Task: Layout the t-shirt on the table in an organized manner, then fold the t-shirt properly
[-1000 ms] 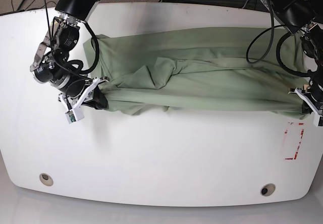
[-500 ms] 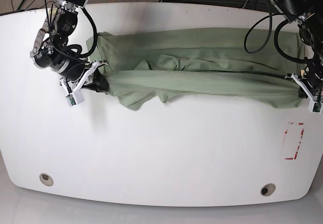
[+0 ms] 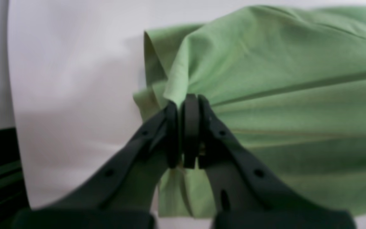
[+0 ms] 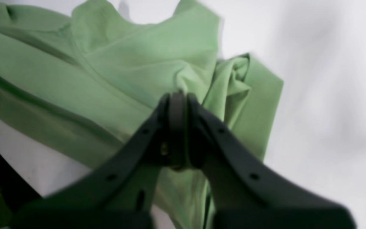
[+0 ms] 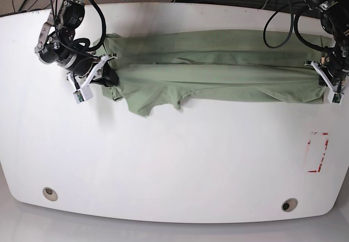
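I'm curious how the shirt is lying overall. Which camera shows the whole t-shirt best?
The base view: the t-shirt stretches across the table between both arms. Each wrist view shows only one bunched end pinched in closed jaws.

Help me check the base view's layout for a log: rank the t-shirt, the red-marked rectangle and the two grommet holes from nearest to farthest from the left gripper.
1. t-shirt, pinched in the left gripper at that view's right end.
2. red-marked rectangle, just below the gripper.
3. right-hand grommet hole, near the front edge.
4. left-hand grommet hole, at the opposite front corner.
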Motion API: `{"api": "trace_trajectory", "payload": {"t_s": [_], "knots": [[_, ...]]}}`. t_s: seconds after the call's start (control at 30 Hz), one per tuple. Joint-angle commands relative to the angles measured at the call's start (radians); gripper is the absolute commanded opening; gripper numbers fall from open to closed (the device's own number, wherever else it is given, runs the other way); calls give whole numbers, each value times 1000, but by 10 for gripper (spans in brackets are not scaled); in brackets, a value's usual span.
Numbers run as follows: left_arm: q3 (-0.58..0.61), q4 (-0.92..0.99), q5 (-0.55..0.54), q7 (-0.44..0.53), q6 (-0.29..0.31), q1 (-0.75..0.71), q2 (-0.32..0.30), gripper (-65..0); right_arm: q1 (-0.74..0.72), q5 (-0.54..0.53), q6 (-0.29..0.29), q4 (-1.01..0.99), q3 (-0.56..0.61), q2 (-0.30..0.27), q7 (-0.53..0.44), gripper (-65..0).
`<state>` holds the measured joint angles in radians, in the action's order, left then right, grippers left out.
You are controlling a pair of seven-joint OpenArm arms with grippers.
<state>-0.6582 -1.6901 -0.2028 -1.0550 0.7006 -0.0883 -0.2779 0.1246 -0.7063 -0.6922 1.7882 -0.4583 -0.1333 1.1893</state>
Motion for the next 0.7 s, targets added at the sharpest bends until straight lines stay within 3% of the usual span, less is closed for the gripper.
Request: {"api": "trace_trajectory", "payload": {"t_s": [0.0,0.07,0.27,0.4,0.67], "knots": [[-1,-15,-1,17,-2,-11,-22,-650,0,-13,-6,17,-6,-15,-21,-499],[1,-15,-1,17,-2,-24,-22,-608,7,-13,-6,19,-6,-15,-21,-426],[-2,-15,-1,17,-2,-44,-21,-393,13,-17,-6,22,-55,-15,-21,-208],[-4,-17,-1,15,-2,-47,-19,-318,10,-17,-6,40,-83,-15,-21,-173],[-4,-23,-1,15,-2,-44,-19,-337,-93,-5,-6,29,-60,-9,-21,-173]]}}
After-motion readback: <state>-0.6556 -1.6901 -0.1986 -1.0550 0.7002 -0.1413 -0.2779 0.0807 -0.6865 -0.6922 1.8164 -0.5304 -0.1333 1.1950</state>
